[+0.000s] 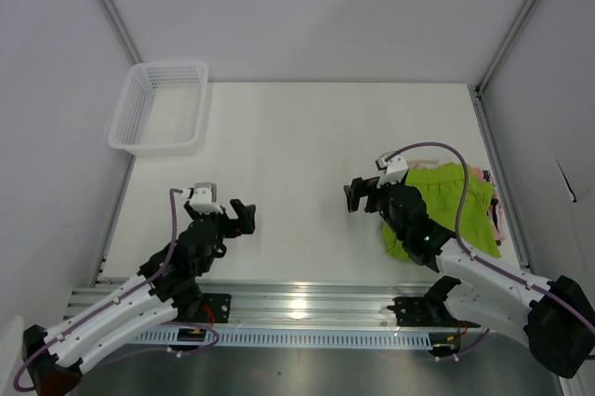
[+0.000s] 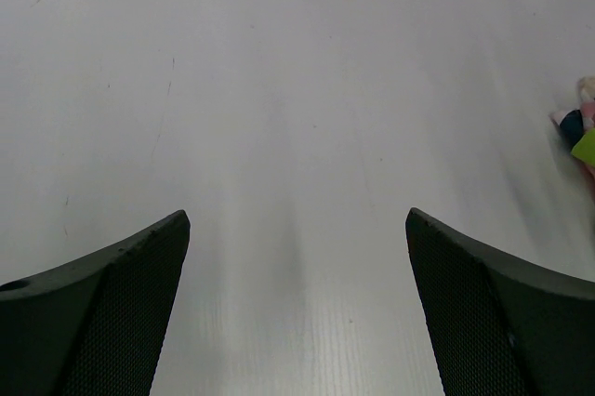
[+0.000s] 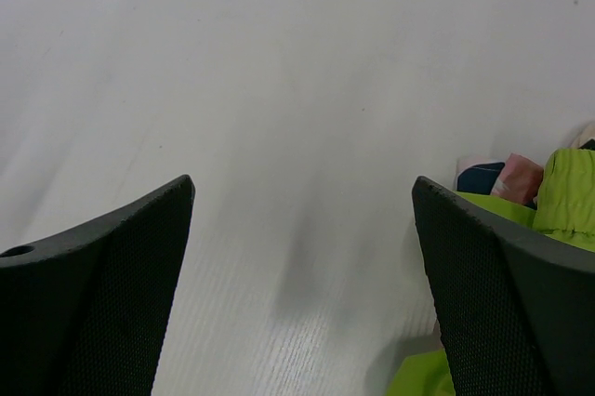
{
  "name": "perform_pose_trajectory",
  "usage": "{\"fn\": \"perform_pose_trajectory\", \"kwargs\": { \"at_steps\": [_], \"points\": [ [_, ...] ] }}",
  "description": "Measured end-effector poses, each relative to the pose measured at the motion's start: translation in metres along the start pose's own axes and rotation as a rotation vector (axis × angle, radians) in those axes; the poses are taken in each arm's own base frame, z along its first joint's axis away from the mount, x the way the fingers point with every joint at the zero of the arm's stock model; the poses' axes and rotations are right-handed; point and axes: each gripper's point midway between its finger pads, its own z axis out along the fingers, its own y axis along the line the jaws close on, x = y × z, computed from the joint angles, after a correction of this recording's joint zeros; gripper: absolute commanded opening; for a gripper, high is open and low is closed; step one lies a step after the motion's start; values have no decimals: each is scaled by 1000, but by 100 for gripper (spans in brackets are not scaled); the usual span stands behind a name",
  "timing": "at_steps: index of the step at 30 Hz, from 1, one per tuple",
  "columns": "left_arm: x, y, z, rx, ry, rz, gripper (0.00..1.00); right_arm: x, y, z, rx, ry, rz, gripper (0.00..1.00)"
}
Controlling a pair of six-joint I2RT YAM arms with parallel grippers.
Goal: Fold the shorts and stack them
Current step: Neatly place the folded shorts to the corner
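You get bright, even light: glare streaks the near metal rail (image 1: pixel 297 306), while both wrist views look soft, faint shadows smudging the white table (image 3: pixel 279 89).

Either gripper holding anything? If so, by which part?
Nothing held. Left gripper and right gripper are both open; the green shorts lie loose beside the right one.

Overhead looks down; both low wrist views share the table (image 1: pixel 297 136).

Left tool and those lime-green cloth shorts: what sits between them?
Seen in the top external view: from the left tool, bare white table, then the right tool, open, just before the lime-green cloth shorts.
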Motion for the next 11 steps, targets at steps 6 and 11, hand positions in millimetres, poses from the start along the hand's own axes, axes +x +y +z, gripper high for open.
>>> {"fn": "perform_pose_trajectory", "kwargs": {
  "at_steps": [6, 11],
  "points": [
    [1, 0, 0, -1, 2, 7, 99, 0, -1, 0, 3, -1, 0, 99],
    [-1, 0, 0, 2, -4, 2, 99, 0, -2, 0, 10, -2, -3, 100]
  ]
}}
